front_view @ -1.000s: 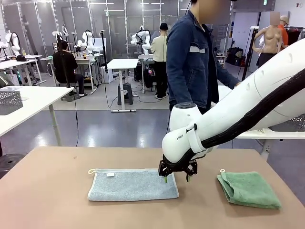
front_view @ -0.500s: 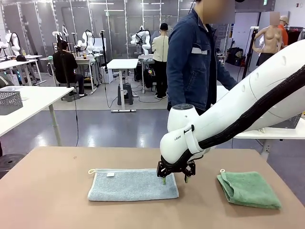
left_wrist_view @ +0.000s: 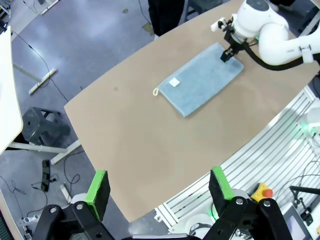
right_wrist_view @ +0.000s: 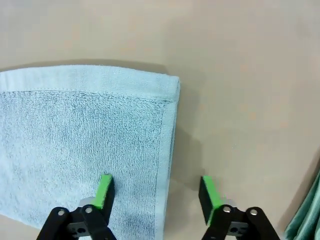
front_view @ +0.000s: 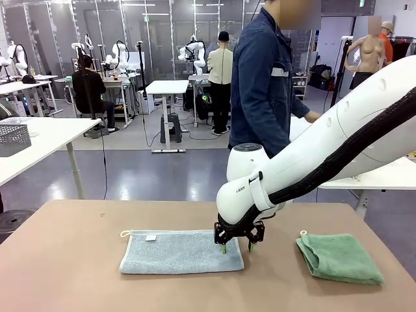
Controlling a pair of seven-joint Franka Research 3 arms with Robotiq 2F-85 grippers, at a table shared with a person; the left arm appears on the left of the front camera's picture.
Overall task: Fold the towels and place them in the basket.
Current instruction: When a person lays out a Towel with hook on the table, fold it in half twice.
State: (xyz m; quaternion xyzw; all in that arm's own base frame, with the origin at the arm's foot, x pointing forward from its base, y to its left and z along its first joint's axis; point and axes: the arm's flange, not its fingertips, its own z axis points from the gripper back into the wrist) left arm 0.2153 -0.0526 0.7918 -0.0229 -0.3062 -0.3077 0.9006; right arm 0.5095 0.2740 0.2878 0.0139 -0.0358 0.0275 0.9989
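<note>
Two fingers of our right gripper point(right_wrist_view: 156, 192) stand apart, straddling the blue-grey towel's point(right_wrist_view: 80, 140) right edge; our left gripper point(left_wrist_view: 159, 192) is open.

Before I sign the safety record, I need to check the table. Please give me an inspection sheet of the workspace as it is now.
Surface: brown table, flat, no spills seen.
Job's things: blue-grey towel folded into a long strip, white label up; green towel folded at the robot's right.
Clutter: nothing seen on the table.
Grippers: right gripper low at the blue-grey towel's end, jaws open, one finger over the towel, the other over bare table; left gripper high above the table, jaws open.
Cables: black hose runs along the right arm.
Surroundings: person at the far side; grey mesh basket on a white side table.
</note>
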